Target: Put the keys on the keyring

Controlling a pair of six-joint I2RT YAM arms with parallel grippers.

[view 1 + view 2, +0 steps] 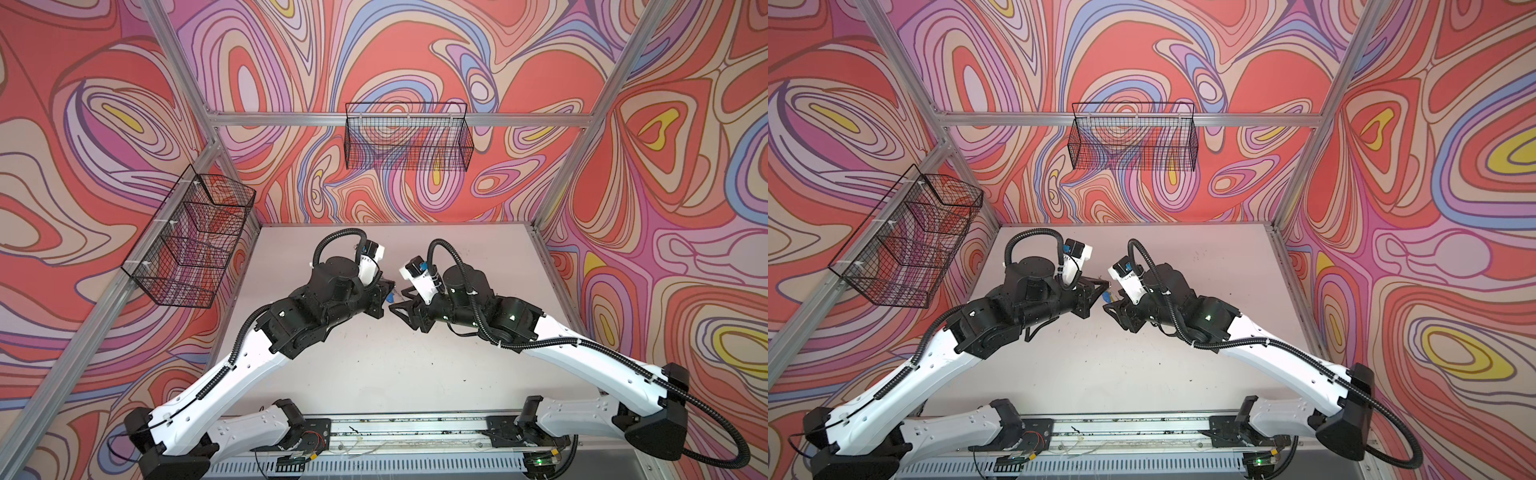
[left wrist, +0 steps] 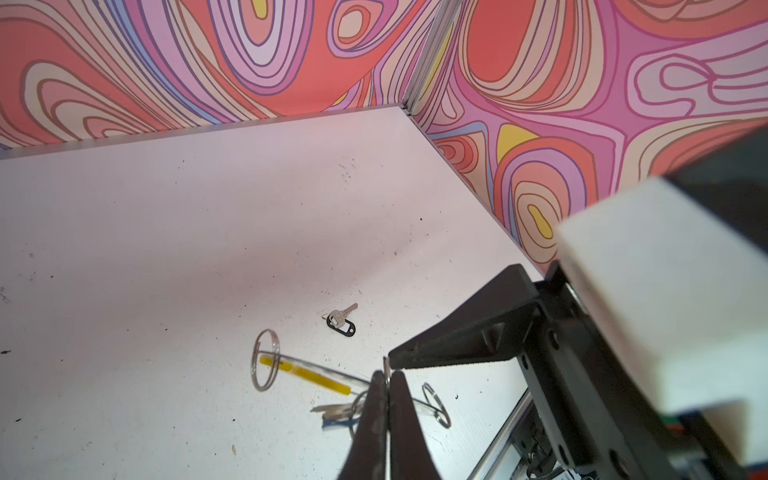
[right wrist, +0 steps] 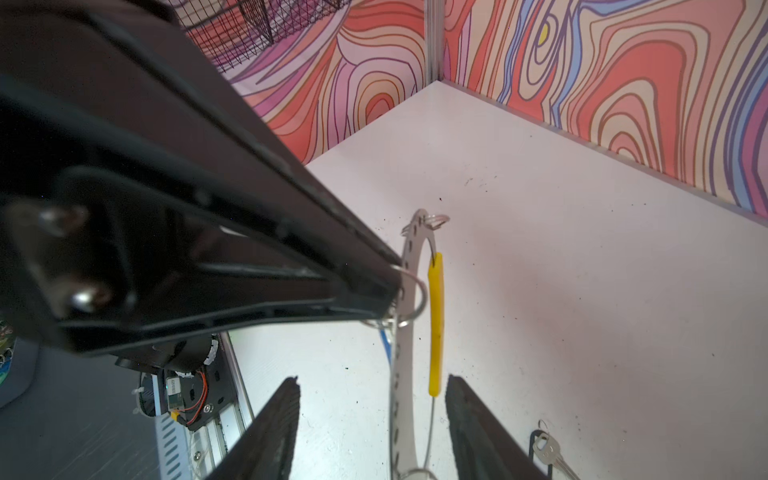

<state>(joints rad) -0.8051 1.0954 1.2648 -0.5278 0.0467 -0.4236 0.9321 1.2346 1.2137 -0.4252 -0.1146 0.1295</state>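
Black left gripper (image 2: 387,374): jaws together, clamped on the keyring (image 3: 409,262) at its rim, right where a small wire loop (image 3: 423,291) passes through (whether the tips pinch the flat band, the loop, or both, I cannot tell). The ring appears lifted clear of the tabletop (image 2: 166,249). Its yellow sleeve (image 3: 435,324) sits on the arc away from the grip.

Blue-tagged key (image 2: 334,411) hangs just below the clamped spot. Its blue tag (image 1: 390,298) shows between the two grippers in a top view. Judged: it seems to hang from the ring by that loop, though the joint is too small to confirm.

Right gripper (image 3: 372,381): jaws apart, one on either side of the ring's band, touching nothing that I can see.

Black-tagged key (image 2: 341,322) lies flat on the tabletop, apart from the ring and from both grippers, and is attached to nothing but its own tag.

Progress: about half. One key is probably on; the other is not yet picked up. Left to do: fetch the black-tagged key, likely with the free right gripper, and thread it onto a loop while the left gripper holds the ring steady.
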